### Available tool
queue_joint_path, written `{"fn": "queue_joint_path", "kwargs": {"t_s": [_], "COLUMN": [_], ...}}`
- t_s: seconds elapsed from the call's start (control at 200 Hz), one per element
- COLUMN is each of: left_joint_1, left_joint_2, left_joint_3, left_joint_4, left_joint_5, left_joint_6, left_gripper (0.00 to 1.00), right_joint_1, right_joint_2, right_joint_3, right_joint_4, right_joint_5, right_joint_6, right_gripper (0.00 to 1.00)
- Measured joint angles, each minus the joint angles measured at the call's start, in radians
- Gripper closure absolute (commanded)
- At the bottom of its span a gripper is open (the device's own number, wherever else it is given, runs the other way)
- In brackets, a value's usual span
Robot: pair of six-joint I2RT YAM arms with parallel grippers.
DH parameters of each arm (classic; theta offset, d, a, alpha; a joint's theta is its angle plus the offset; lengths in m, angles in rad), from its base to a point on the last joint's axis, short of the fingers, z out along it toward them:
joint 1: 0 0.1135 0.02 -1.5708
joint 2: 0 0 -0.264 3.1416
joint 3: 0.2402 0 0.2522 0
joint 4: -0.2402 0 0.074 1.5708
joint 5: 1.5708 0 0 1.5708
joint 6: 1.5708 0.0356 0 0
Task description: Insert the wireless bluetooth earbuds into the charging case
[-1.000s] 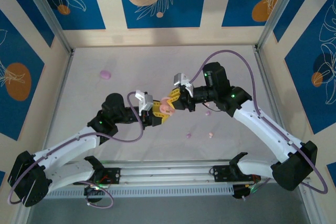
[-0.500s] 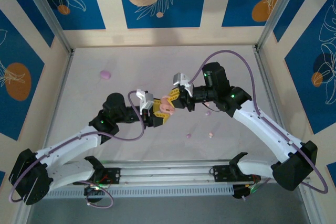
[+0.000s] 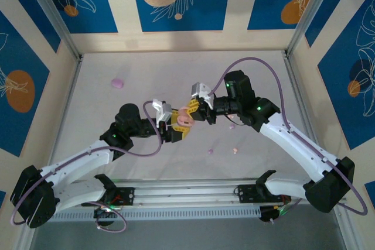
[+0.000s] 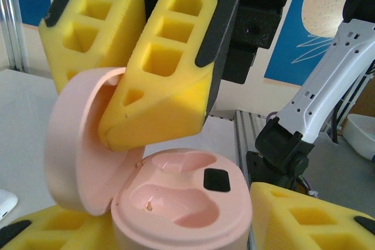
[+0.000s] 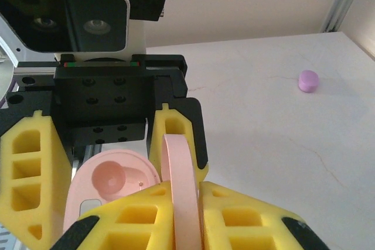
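White table (image 3: 146,74), blue leaf panels behind. L gripper (image 3: 177,127) clamps pink case (image 4: 181,203) base mid-air; R gripper (image 3: 193,114) pinches open lid (image 5: 181,191). Loose earbuds (image 3: 211,151) on table, right of it. Vs 1 s ago, R gripper nudged left.

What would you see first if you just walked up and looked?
Two robot arms meet mid-table over an open pink charging case: the left gripper holds its base, the right gripper pinches its lid. Its hollows are empty. A purple case sits alone far back on the left, and tiny earbuds lie nearer the right arm.
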Motion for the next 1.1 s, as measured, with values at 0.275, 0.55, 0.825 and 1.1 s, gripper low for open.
{"fn": "queue_joint_path", "kwargs": {"t_s": [0.275, 0.55, 0.825, 1.1], "left_joint_1": [-0.001, -0.002, -0.002, -0.003], "left_joint_2": [0.000, 0.000, 0.000, 0.000], "left_joint_3": [0.000, 0.000, 0.000, 0.000], "left_joint_4": [-0.005, -0.008, -0.009, -0.016], "left_joint_5": [-0.012, -0.023, -0.023, -0.022], "left_joint_6": [0.000, -0.008, -0.015, -0.008], "left_gripper": [0.58, 0.52, 0.48, 0.46], "right_joint_1": [0.002, 0.013, 0.017, 0.019], "right_joint_2": [-0.016, -0.032, -0.033, -0.039], "right_joint_3": [-0.014, -0.031, -0.031, -0.031], "right_joint_4": [0.016, 0.018, 0.019, 0.019], "right_joint_5": [0.004, 0.019, 0.027, 0.030], "right_joint_6": [-0.014, -0.033, -0.037, -0.034], "right_gripper": [0.81, 0.81, 0.81, 0.81]}}
